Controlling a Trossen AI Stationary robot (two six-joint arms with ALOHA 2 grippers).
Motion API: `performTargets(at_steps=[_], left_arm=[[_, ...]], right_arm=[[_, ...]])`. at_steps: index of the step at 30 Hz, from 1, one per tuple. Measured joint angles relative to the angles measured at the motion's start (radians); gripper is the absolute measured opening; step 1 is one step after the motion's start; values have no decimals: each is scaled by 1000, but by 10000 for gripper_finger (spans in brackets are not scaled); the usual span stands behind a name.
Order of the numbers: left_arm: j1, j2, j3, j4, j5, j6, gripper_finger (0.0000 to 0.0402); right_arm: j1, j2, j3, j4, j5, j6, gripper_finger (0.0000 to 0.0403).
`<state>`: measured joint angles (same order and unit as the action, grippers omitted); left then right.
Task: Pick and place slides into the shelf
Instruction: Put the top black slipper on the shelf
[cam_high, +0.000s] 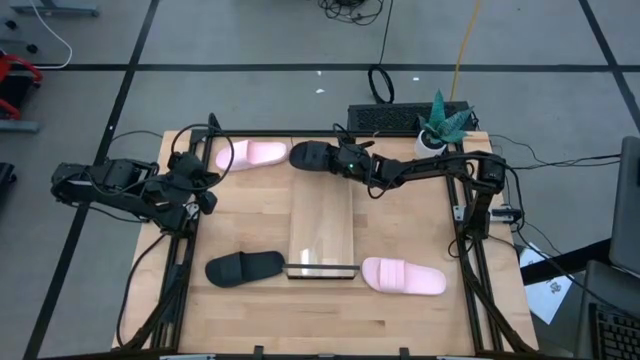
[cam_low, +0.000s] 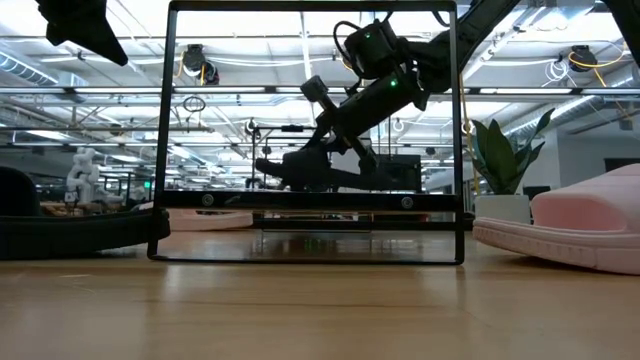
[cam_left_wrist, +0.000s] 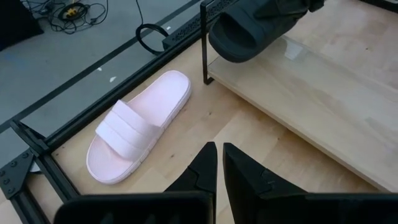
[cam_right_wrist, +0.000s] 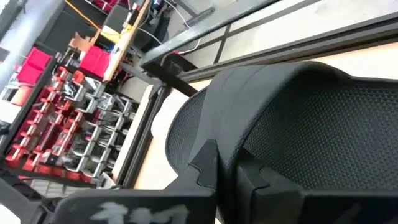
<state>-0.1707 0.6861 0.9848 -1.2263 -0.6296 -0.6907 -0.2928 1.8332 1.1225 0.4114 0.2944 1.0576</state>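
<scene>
From above, the right gripper (cam_high: 338, 158) has its jaws clamped on a black slide (cam_high: 312, 156) over the shelf's (cam_high: 320, 215) far end; a thin strap hold could slip. Low view: it hangs tilted, airborne. The left gripper (cam_left_wrist: 219, 163), jaws nearly together, empty, waits beside a pink slide (cam_left_wrist: 138, 127).

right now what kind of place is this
Probably a robotics lab or workshop: a framed wooden table on a taped floor, another robot in the background, and racks of red parts bins.
</scene>
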Motion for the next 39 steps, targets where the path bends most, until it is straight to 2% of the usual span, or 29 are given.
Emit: performTargets(at_steps=[4,8,12,18,24,39], left_arm=[[0,0,0,0,0,0,26],[0,0,0,1,0,0,26],[0,0,0,0,0,0,26],[-1,0,0,1,0,5,26],[0,0,0,1,0,28,26],[0,0,0,1,0,31,26]], right_arm=[[0,21,1,23,15,-3,2],[6,79,14,50,-28,33,2],[7,101,59,52,-64,2,2],[4,101,127,-103,-64,-66,2],[0,101,131,-124,-64,-76,3],[-11,101,131,-125,-90,-48,46]])
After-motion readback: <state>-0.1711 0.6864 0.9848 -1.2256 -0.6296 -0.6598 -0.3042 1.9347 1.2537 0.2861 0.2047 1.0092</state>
